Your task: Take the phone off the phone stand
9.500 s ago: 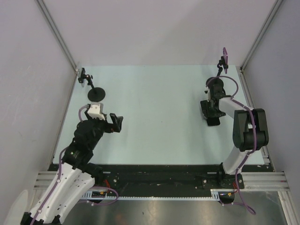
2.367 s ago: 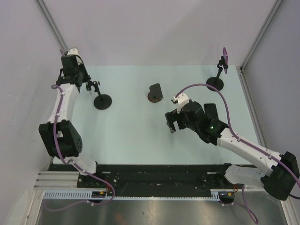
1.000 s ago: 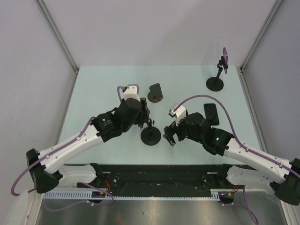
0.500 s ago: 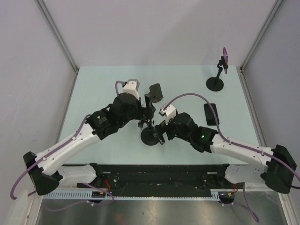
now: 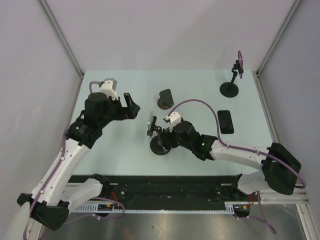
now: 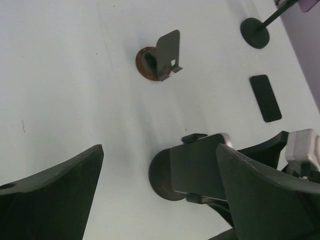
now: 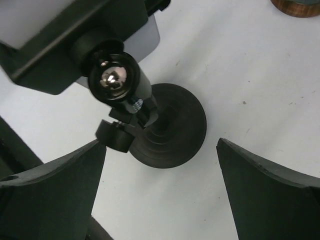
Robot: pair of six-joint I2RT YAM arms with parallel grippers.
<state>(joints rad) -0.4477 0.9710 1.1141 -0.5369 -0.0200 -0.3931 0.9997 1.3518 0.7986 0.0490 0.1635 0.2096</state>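
Top external view: pale table [image 5: 200, 85] under both arms. Left gripper [image 5: 131, 107] raised over left-centre, jaws wide apart, holding nothing. Right gripper [image 5: 163, 140] low at table centre, jaws spread, empty. Right wrist view: phone stand [image 7: 170, 127] base just ahead of fingers, untouched. Phone [image 5: 150, 123] clamped upright atop phone stand, mid-table. Second phone [image 5: 225, 121] flat at right. Brown-based stand [image 5: 165, 98] behind centre.

Wide-spread left gripper [image 6: 159, 149] fingers frame a phone [image 6: 196, 167] clamped in a round-based phone stand [image 6: 158, 176] at six o'clock. Wooden-based holder [image 6: 159, 60] at twelve; loose black phone [image 6: 265, 98] at three.
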